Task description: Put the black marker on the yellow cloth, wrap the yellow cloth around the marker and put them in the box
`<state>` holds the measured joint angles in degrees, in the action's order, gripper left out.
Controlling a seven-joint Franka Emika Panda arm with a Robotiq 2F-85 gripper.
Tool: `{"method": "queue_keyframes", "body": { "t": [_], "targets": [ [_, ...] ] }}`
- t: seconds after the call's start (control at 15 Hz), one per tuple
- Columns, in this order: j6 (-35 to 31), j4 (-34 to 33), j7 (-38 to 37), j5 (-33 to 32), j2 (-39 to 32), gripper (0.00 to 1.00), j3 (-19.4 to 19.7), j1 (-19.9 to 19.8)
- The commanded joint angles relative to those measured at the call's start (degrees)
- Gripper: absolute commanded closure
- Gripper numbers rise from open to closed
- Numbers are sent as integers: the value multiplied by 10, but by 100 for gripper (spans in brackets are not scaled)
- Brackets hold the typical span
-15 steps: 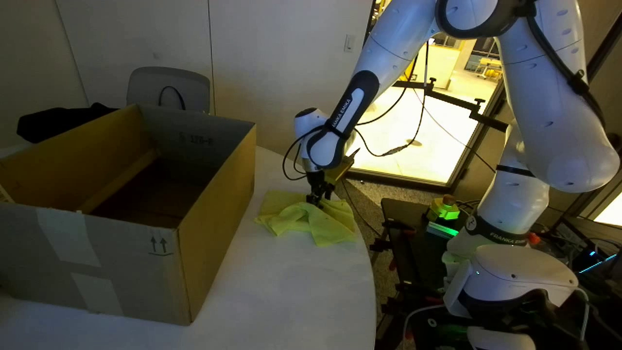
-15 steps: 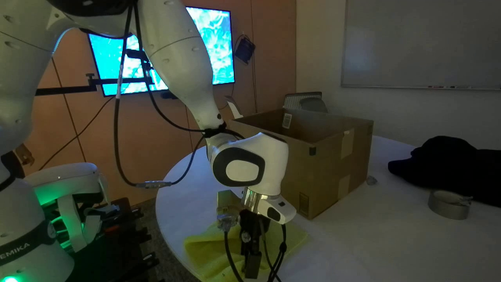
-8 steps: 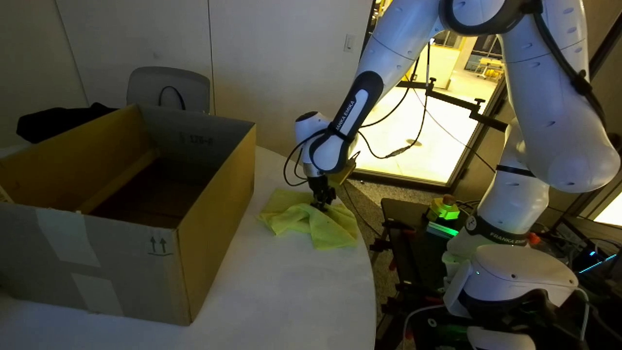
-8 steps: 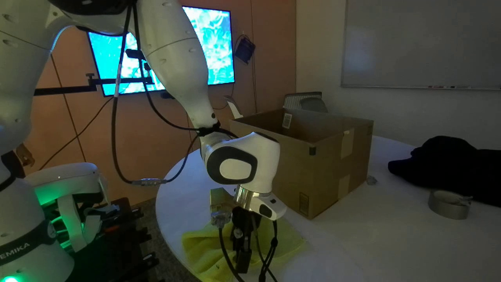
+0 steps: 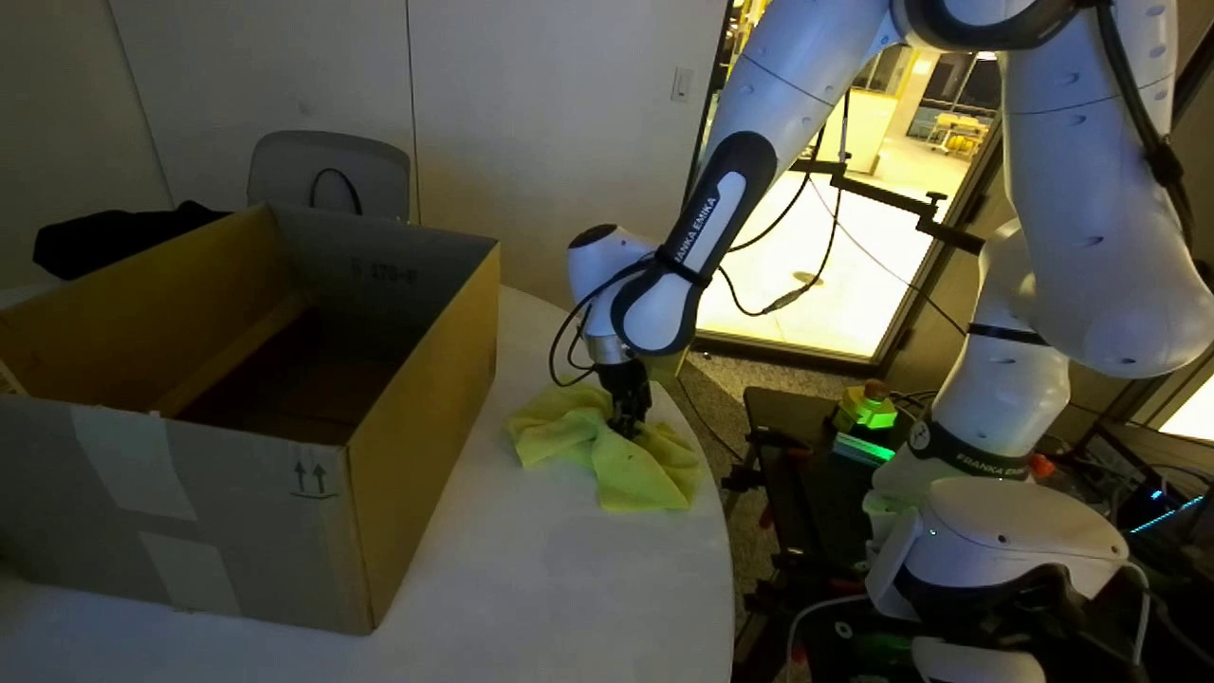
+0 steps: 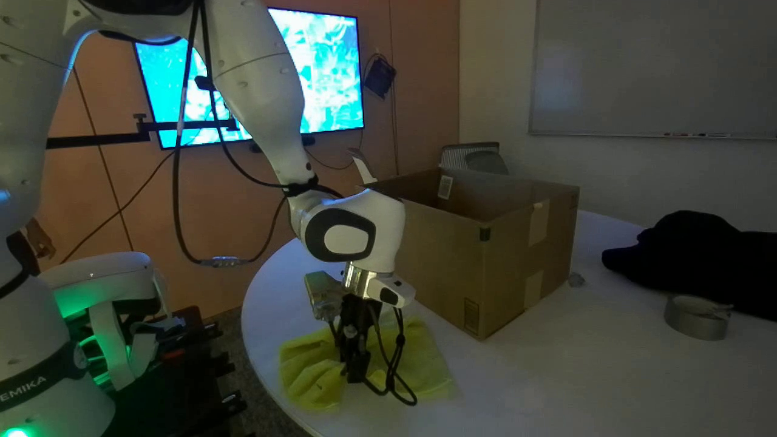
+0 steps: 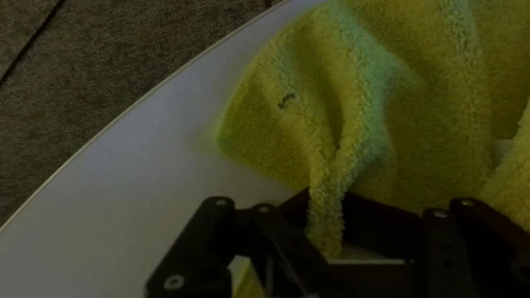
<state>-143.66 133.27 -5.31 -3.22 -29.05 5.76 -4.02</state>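
Jaws are clamped on the yellow cloth (image 5: 599,451). In the wrist view a thin fold (image 7: 326,211) fills the gap, one jaw hard against each side.

Marker: can't see it anywhere. Maybe under or inside the cloth, that's a guess. There's a small dark squiggle (image 7: 286,100) on the cloth; reads as ink or print, too small to be sure.

Cloth is on the desk (image 5: 569,588), near the curved edge, gathered at the pinch, a lobe spreading on each side of it. Fold's long axis runs out from between the jaws, up the wrist view: desk on its left, most of the cloth on its right.

What matters now: box (image 5: 422,446) vs jaws. In both exterior views it's near but apart from the cloth. It sits on the far side of the cloth from the arm base (image 5: 1029,531), long wall facing the cloth, rim well above the pinch. Only one arm, no second grip.

I'd call this mid-wrap: gathered, not rolled. I'd pull the fold over to finish the bundle, then lift past the rim before crossing. Risk: if the marker's in there, it slips out a loose end and rolls off the edge.
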Motion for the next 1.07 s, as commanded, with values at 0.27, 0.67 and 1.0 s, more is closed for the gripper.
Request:
{"method": "queue_keyframes", "body": {
  "t": [0.27, 0.67, 1.0],
  "targets": [
    [-3, 44, -31, -51, 101, 91, 20, 44],
    [2, 25, -49, -98, 124, 88, 15, 53],
    [22, -37, -53, -96, 63, 100, -13, 79]
  ]
}}
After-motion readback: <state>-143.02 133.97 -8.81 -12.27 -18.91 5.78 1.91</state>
